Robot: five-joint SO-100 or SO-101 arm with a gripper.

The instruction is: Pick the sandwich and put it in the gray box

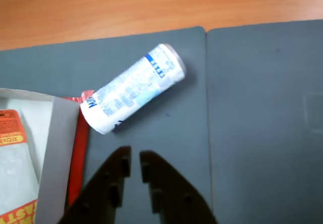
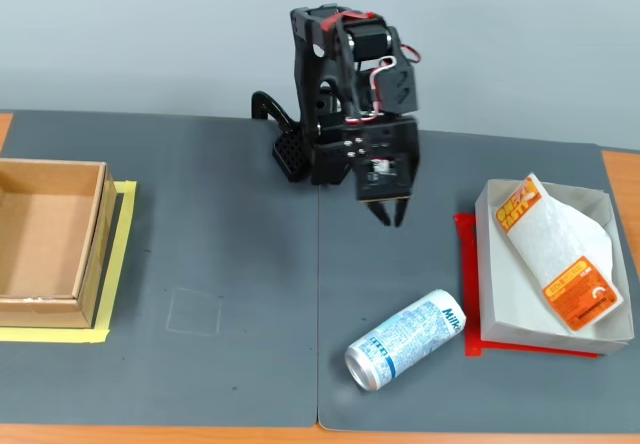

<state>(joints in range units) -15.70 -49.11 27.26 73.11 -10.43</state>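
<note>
The sandwich (image 2: 556, 254), a white plastic-wrapped packet with orange labels, lies inside the gray box (image 2: 602, 204) at the right of the fixed view, one end leaning on the box's far-left wall. In the wrist view the box wall (image 1: 56, 153) and part of the sandwich (image 1: 15, 168) show at the lower left. My gripper (image 2: 389, 215) hangs above the dark mat, left of the box, its black fingers nearly together with nothing between them. In the wrist view the gripper (image 1: 134, 159) points at the bare mat below the can.
A blue-and-white drink can (image 2: 406, 338) lies on its side on the mat, near the box's lower-left corner; the can (image 1: 132, 89) sits just ahead of my fingers. A brown cardboard box (image 2: 48, 244) stands on yellow tape at the left. Red paper (image 2: 468, 294) underlies the gray box.
</note>
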